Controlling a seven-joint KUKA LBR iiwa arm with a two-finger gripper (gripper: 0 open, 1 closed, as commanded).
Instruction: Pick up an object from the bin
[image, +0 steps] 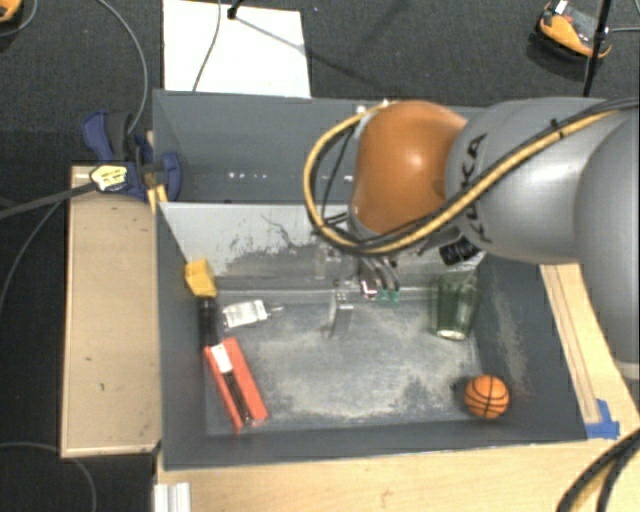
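One camera looks down on the grey bin (340, 380) from above, somewhat to one side — fairly near — the arm (540, 190) entering at right.

The gripper (342, 305) hangs over the middle of the grey bin (400, 440). Right of it, a green cup (455, 306); lower right, an orange ball (487, 396); lower left, a red tool (238, 382).

Upright translucent green cup (455, 305), right side
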